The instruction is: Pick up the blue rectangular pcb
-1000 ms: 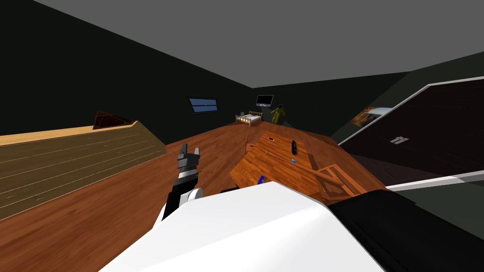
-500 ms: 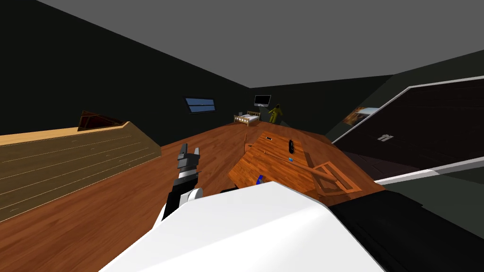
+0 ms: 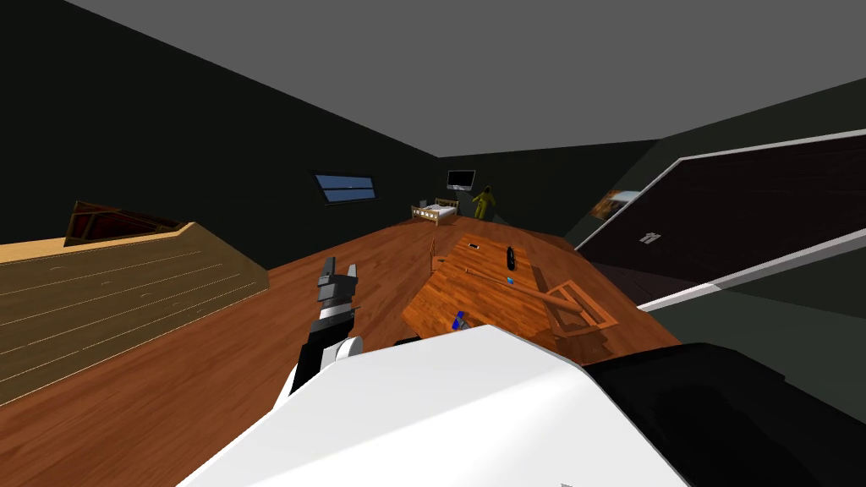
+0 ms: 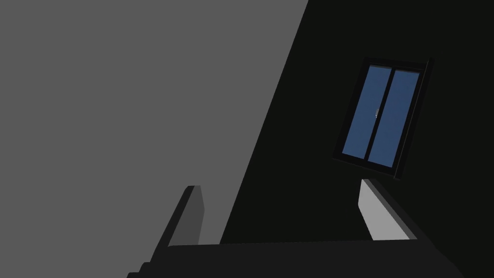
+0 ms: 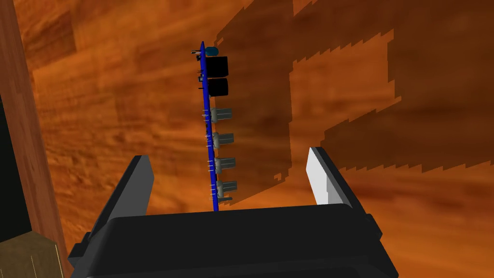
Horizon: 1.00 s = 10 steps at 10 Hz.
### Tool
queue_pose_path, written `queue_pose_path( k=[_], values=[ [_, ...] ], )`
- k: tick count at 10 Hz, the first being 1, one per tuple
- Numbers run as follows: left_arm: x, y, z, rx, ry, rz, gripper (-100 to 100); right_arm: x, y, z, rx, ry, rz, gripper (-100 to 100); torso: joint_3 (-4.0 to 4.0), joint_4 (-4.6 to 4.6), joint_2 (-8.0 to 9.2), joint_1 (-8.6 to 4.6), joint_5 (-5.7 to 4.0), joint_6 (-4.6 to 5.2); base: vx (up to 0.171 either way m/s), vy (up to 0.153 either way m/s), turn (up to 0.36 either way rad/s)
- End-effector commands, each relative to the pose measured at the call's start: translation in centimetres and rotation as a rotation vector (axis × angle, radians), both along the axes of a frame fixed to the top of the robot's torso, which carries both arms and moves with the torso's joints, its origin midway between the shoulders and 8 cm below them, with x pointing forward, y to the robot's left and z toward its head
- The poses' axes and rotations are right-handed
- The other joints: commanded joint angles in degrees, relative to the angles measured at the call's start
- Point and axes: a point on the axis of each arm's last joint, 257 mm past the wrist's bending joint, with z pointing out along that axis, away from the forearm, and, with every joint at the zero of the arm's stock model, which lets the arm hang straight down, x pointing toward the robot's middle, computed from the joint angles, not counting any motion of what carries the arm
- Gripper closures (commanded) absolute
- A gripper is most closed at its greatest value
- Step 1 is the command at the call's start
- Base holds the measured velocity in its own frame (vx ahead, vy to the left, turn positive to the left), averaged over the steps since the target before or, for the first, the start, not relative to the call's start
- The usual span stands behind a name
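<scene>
Quick status on the board grab. The table sits at about 1 o'clock from me, and the blue board is at the table's 6 o'clock edge, right at the near rim. In the right wrist view, the right gripper has its fingers spread wide with the board edge-on in the gap. Neither finger touches it, so nothing is gripped yet. The left gripper hangs out at 11 o'clock, also spread wide, over bare floor and doing nothing.

Here's what worries me. The board isn't centred in the gap; it's closer to one finger. If I just squeeze, that finger probably lands first and shoves the board sideways. The other side has a row of grey connectors and two black blocks sticking out, so that finger would likely hit those lumps rather than flat board. That could twist it or pop it out. And being so near the table rim, a bad nudge could send it to the floor.
</scene>
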Motion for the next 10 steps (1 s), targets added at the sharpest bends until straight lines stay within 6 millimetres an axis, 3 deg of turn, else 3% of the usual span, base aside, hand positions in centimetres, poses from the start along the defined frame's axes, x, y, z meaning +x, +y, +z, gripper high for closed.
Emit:
queue_pose_path(
  k=[1,3,5,7,9,10],
  values=[
    [0.0,0.0,0.0,0.0,0.0,0.0,0,-0.6,0.8,-0.5,-0.002,0.01,0.019,-100,0.0,0.0,0.0,0.0,0.0,0.0,0.001,-0.01,0.018],
    [0.0,0.0,0.0,0.0,0.0,0.0,0,0.6,2.8,-0.7,-0.013,0.011,0.067,-100,-0.13,-0.18,-0.07,-0.1,-0.26,0.01,-0.008,-0.026,-0.132],
    [0.0,0.0,0.0,0.0,0.0,0.0,0,0.6,2.8,-0.7,-0.013,0.011,0.067,-100,-0.16,-0.21,-0.11,-0.15,-0.29,0.0,-0.002,-0.016,-0.031],
    [0.0,0.0,0.0,0.0,0.0,0.0,0,1.7,5.0,-0.9,-0.013,0.013,0.105,-100,-0.24,-0.23,-0.24,-0.17,-0.47,-0.09,-0.008,-0.019,-0.107],
    [0.0,0.0,0.0,0.0,0.0,0.0,0,1.8,4.5,-0.8,-0.015,0.013,0.098,-100,-0.27,-0.25,-0.29,-0.22,-0.49,-0.11,-0.002,-0.02,-0.019],
    [0.0,0.0,0.0,0.0,0.0,0.0,0,1.8,4.5,-0.8,-0.017,0.013,0.101,100,-0.27,-0.25,-0.3,-0.18,-0.48,-0.1,0.0,0.0,0.0]
  ],
)
